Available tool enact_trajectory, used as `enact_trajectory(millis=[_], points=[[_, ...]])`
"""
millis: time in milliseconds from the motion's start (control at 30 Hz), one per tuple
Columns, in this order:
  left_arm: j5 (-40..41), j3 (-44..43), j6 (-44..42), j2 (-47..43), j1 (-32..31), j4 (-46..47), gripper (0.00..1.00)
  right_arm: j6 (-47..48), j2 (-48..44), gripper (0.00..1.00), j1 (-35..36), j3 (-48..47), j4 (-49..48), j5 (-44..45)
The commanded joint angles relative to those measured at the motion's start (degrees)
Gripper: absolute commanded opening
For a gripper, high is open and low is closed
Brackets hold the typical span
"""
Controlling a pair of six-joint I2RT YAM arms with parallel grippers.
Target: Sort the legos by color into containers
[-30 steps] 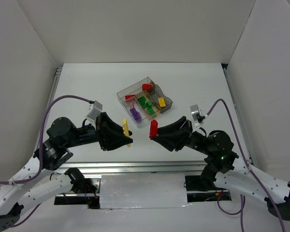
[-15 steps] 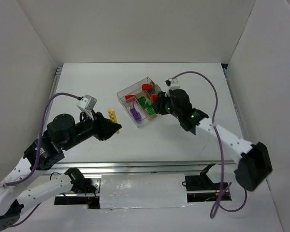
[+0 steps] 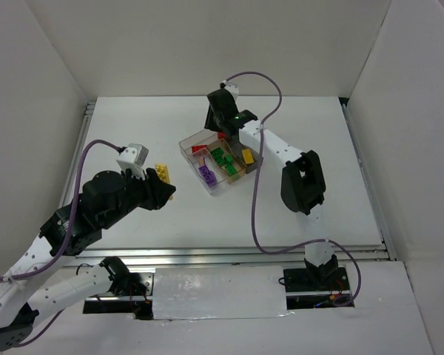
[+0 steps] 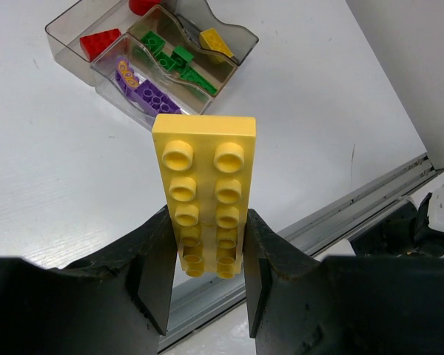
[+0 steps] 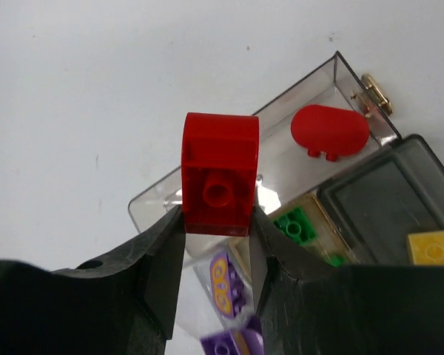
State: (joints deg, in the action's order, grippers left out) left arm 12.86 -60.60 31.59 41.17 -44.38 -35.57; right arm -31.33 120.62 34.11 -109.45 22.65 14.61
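My left gripper (image 3: 163, 185) is shut on a long yellow lego (image 3: 161, 171), held above the table left of the containers (image 3: 186, 143). In the left wrist view the yellow lego (image 4: 204, 177) stands between the fingers (image 4: 152, 266), with the containers (image 4: 63, 33) ahead. My right gripper (image 3: 219, 127) is over the tray's far side, shut on a red lego (image 5: 220, 174) above the clear compartment (image 5: 296, 96). That compartment holds a rounded red piece (image 5: 330, 132). Other compartments hold green (image 3: 220, 157), purple (image 3: 206, 173) and yellow (image 3: 247, 156) legos.
White walls enclose the table on three sides. A metal rail (image 3: 237, 255) runs along the near edge. The right arm stretches far across the table, its elbow (image 3: 302, 181) to the right of the tray.
The right arm swung from the near side out over the tray's far side, carrying the red lego. The left gripper drew back and left with the yellow lego.
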Motion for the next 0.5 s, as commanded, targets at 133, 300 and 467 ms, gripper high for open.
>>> enact_trajectory(millis=[133,300,467], points=[[-1.0,-1.2,-4.0,0.4,0.3,2.6,0.00,-5.8,9.9,0.08,-0.4,-12.6,10.1,6.5],[-1.2,-0.9,-4.2,1.5,0.3,3.8,0.00,-4.8,9.0,0.50,-0.4,-9.8,6.3,4.3],[-1.7,-0.6,-3.4,3.0,0.3,4.7,0.00,-3.4,8.9,0.95,-0.5,-12.1,6.5,2.4]])
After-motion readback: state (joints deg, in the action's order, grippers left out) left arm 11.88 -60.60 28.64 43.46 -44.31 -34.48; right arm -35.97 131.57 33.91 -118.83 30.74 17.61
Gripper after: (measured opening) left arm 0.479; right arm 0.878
